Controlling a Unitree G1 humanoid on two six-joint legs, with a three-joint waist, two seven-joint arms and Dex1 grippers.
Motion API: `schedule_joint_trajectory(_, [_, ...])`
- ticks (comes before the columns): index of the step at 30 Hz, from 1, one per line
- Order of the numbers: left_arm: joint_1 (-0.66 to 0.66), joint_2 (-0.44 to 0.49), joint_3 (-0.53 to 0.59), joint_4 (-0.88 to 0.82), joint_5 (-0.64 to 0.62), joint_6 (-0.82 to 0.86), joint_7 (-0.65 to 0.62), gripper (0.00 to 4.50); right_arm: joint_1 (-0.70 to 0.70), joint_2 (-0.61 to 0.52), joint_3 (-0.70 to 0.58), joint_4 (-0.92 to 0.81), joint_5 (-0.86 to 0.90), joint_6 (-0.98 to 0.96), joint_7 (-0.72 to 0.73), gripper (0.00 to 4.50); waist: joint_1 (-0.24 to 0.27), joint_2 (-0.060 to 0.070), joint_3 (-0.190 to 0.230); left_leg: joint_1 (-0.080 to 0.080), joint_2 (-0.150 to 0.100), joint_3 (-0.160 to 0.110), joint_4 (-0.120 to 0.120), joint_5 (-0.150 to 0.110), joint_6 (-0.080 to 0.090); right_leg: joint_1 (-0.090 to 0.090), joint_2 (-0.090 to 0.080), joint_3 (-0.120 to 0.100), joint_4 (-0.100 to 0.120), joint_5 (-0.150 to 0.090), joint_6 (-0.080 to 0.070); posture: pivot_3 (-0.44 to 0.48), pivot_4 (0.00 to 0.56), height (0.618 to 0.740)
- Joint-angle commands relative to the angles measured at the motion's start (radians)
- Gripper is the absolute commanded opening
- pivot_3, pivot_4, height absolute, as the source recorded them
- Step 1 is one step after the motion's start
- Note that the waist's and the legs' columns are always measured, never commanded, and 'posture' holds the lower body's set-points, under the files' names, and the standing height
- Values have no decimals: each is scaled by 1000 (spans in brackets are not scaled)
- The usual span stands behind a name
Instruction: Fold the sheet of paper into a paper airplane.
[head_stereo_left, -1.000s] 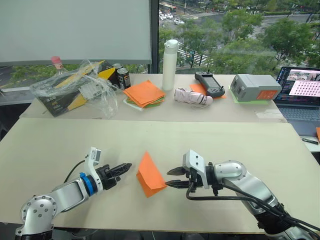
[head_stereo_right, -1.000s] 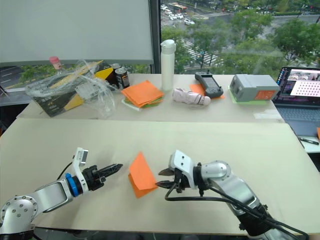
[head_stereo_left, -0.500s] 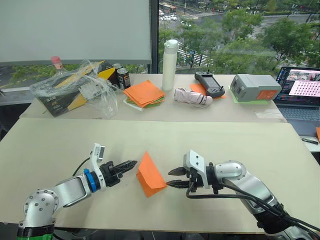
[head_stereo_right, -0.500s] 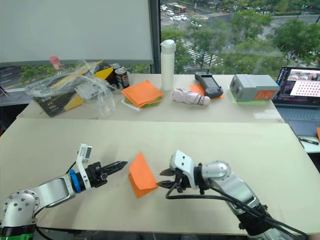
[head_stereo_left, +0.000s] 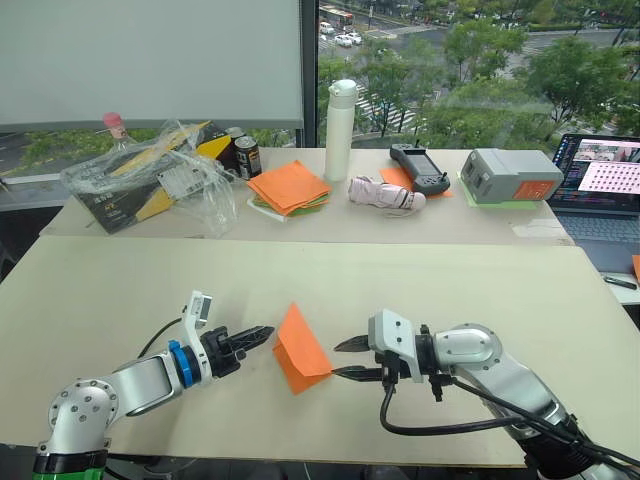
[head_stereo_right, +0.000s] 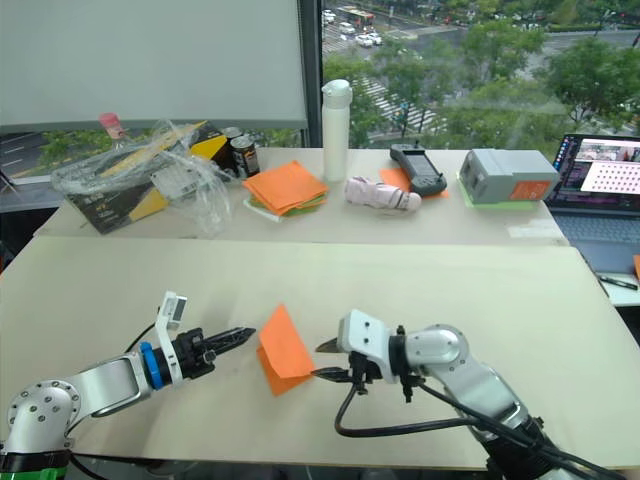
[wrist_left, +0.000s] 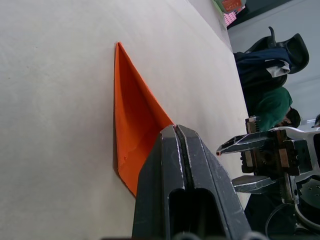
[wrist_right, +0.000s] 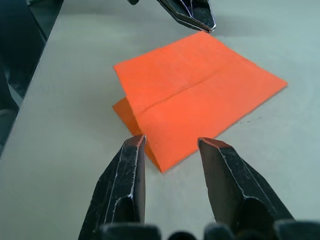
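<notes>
The sheet of paper (head_stereo_left: 301, 349) lies partly folded on the near worktop (head_stereo_left: 420, 290), between the two arms, one flap tilted up off the surface along a crease. The left pincer (head_stereo_left: 257, 335) is clenched with nothing in it, its tip just beside the paper's left edge; the right pincer (head_stereo_left: 345, 359) is spread apart and holds nothing, its lower tip close against the paper's near right corner. I reckon the danger is a shove: a closed tip pushing at that raised flap could slide the whole light sheet across the smooth top instead of creasing it, or spring the fold open. If the right pincer bites only the corner it may crumple or tear it, and a skewed pinch would set the next crease off the line. As for containers, on the far worktop (head_stereo_left: 300, 228) a crinkled clear plastic bag (head_stereo_left: 160, 175) holds a yellow and black box; I can't make out more in it. A white bottle (head_stereo_left: 340, 130) stands capped nearby, contents hidden, beside a stack of orange and green sheets (head_stereo_left: 288, 188)
</notes>
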Motion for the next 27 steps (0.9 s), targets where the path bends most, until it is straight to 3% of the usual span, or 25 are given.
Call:
schedule_joint_trajectory(1, [-8, 14, 3, -5, -2, 2, -5, 0, 3, 14, 17, -7, -34, -70, -8, 1871, -1, 0, 0, 0, 0, 0, 0, 0, 0, 0, 0, 0, 0, 0, 0, 0, 150, 740])
schedule_joint_trajectory(27, [-13, 58, 10, -2, -36, 21, 17, 0, 14, 86, 74, 17, -128, -123, -44, 1871, -1, 0, 0, 1, 0, 0, 1, 0, 0, 0, 0, 0, 1, 0, 0, 0, 150, 740])
